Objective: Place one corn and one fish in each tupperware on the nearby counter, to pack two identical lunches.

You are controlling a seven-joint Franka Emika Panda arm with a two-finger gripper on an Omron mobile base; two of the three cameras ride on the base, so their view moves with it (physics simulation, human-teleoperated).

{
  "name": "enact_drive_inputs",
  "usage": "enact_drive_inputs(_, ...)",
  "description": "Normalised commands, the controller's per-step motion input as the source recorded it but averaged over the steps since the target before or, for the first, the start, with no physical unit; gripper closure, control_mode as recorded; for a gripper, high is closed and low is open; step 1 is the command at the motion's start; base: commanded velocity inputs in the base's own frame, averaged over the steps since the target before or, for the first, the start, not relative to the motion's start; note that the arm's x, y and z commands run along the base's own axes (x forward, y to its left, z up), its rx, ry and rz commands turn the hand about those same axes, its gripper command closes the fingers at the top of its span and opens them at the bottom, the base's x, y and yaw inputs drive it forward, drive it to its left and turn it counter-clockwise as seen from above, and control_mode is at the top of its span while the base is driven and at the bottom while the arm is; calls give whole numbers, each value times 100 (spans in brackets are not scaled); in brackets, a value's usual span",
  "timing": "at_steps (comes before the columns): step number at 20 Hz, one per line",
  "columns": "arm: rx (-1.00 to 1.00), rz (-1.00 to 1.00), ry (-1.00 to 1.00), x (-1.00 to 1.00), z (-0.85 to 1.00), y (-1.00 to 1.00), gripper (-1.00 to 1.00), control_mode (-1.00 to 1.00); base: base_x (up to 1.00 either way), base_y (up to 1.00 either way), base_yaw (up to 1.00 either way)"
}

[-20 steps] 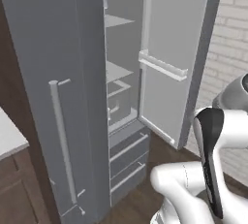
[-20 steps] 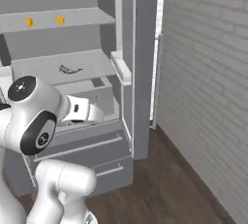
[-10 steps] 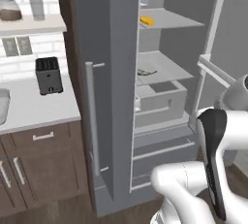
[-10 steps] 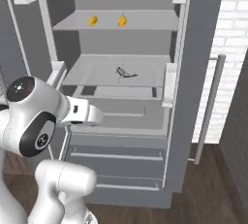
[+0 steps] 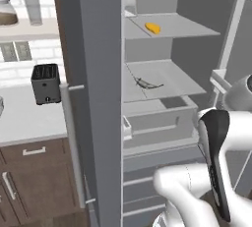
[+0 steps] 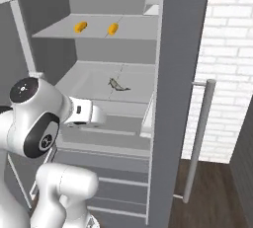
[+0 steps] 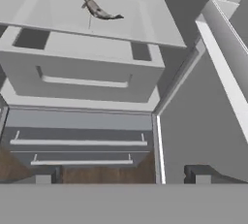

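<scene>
Two yellow-orange corn cobs (image 6: 80,26) (image 6: 113,28) lie on the upper shelf of the open fridge; one corn (image 5: 153,28) also shows from the left base. A slender grey-brown fish (image 5: 147,84) (image 6: 117,85) (image 7: 100,11) lies on the middle shelf. My gripper (image 7: 121,177) stands open and empty, low in front of the fridge drawers, well below the fish. Its dark fingertips (image 7: 44,176) stand wide apart. The pale counter (image 5: 24,120) sits left of the fridge. The tupperware is out of view.
A grey fridge door (image 5: 93,98) stands between the counter and the shelves. The other door, with its long handle (image 6: 197,143), is at the right by a brick wall (image 6: 227,49). A black toaster (image 5: 46,82) is on the counter. A crisper drawer (image 7: 82,68) sits under the fish shelf.
The base has kept moving, so both base views shifted: the fridge interior now faces me closer and more squarely. The gripper stays open and empty.
</scene>
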Motion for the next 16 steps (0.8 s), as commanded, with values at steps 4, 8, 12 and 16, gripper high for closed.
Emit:
enact_drive_inputs(4,0,0,0,0,0,0,-100,100,91,0,2)
enact_drive_inputs(8,0,0,0,0,0,0,-100,100,100,12,0)
enact_drive_inputs(12,0,0,15,99,32,42,-100,-100,0,0,0)
enact_drive_inputs(16,0,0,4,100,62,74,-100,-100,0,0,0)
